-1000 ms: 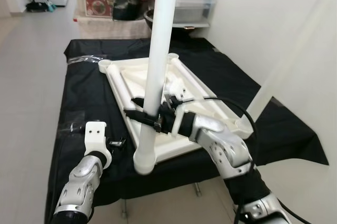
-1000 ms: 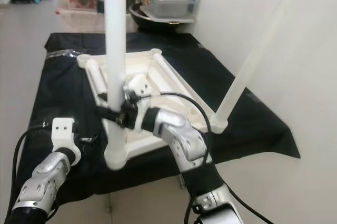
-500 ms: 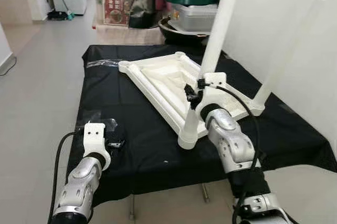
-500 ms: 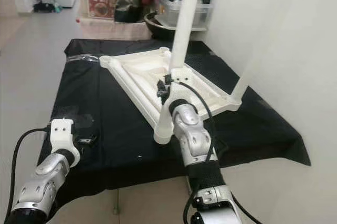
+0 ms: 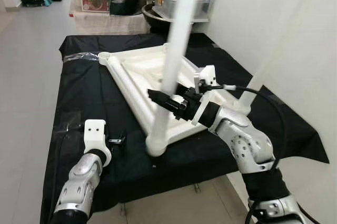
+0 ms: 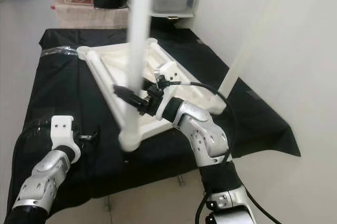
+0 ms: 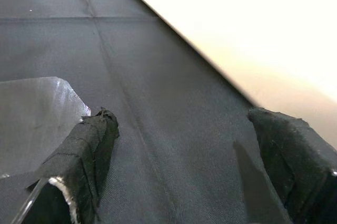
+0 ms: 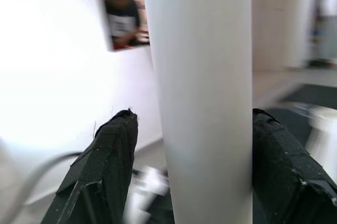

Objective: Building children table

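- Now the black-draped worktop [image 5: 79, 92] carries the upturned white plastic children's tabletop [image 5: 138, 71], still lying flat, though the camera has shifted.
- The near white tubular leg [image 5: 172, 60] stands in its corner socket; a second leg [image 5: 284, 37] rises at the near right corner.
- The right end effector [image 5: 160, 99], clamped on that leg a second ago, has released, its fingers straddling it without clear contact.
- The left end effector [image 7: 184, 166] hovers spread above the cloth.
- Probably this leg is seated; two sockets remain.

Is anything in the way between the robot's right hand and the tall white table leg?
No, nothing visible is. The right gripper is already at the near table leg, and the right wrist view shows the leg standing between its two open fingers, with a small gap on the left side only.
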{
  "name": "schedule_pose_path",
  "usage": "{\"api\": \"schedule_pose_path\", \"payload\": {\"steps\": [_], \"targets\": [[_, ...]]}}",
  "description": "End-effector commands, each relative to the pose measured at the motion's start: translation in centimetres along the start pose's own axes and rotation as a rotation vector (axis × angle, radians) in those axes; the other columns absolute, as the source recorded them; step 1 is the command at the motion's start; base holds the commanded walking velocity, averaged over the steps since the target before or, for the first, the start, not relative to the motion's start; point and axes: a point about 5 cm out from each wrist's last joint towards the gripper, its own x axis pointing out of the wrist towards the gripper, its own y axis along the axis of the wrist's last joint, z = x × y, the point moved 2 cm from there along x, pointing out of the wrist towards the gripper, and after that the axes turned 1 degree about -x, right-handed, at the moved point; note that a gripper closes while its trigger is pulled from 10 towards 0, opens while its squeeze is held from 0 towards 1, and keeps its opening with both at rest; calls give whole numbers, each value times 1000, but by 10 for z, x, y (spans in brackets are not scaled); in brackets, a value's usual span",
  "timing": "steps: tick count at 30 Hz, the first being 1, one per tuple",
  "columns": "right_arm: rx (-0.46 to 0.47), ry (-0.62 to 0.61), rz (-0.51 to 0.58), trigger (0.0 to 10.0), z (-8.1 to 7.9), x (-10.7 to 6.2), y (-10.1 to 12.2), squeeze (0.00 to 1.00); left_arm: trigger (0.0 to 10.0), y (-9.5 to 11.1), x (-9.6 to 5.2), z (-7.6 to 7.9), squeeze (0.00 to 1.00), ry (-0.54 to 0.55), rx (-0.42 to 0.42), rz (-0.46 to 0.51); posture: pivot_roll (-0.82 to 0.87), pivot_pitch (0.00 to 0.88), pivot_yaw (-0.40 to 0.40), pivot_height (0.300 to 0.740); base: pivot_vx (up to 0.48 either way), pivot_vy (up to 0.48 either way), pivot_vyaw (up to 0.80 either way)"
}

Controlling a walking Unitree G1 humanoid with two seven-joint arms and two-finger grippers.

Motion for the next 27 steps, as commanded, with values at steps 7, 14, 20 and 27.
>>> {"api": "schedule_pose_path", "payload": {"steps": [7,14,20,27], "targets": [[-38,28,-86,0,-12,12,-31,0,10000,-15,-7,-4,0,20,4,-58,110,0,-152,740,0,0,0],[-51,-17,-147,2078,-8,10,-40,0,10000,-13,-3,-2,0,11,9,-58,95,0,-139,740,0,0,0],[-46,-138,-184,0,2,12,-51,0,10000,-13,-3,-1,0,9,7,-57,94,0,-142,740,0,0,0],[-96,-929,-464,0,71,-31,-87,0,10000,-17,-6,-2,0,13,6,-65,90,0,-141,740,0,0,0]]}}
